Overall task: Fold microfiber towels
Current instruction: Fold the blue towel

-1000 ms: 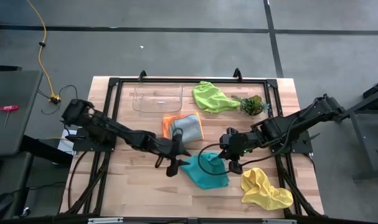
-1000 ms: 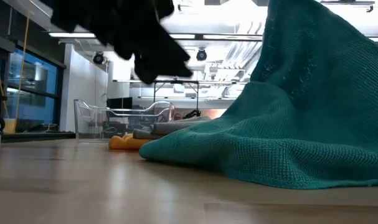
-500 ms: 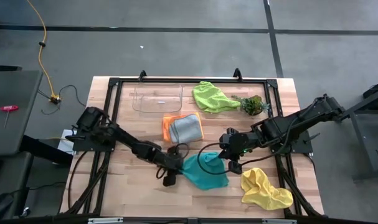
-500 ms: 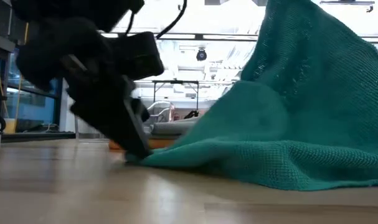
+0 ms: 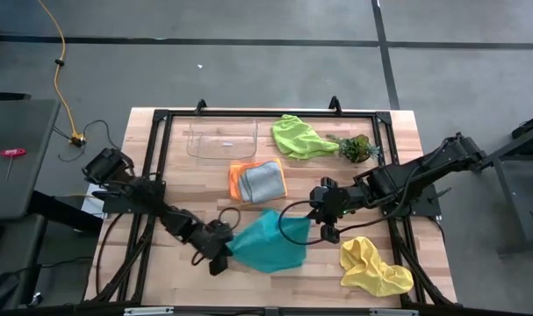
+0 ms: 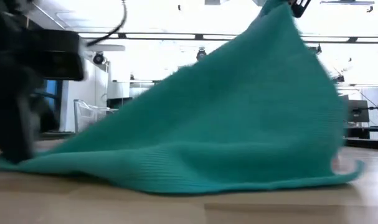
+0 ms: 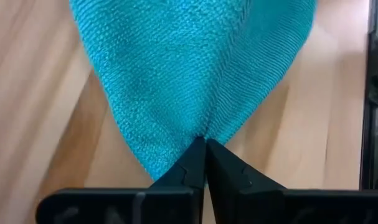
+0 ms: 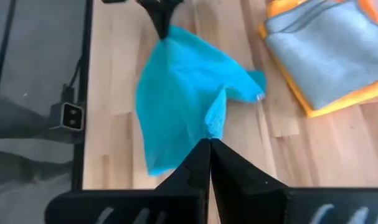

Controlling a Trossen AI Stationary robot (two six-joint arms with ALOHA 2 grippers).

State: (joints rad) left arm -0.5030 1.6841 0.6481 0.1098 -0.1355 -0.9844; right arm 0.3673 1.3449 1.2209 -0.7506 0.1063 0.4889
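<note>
One towel [image 5: 264, 247] lay spread near the table's [image 5: 398, 123] front middle, stretched between the left gripper [image 5: 222, 253] at its left corner and the right gripper [image 5: 322, 222] at its right corner. Behind it, two folded towels [image 5: 258, 180] sat stacked. Farther back stood a tray [image 5: 222, 139], with a crumpled towel [image 5: 299, 137] to its right and a plant sprig [image 5: 357, 147] beside that. Another crumpled towel [image 5: 375, 267] lay at the front right.
</note>
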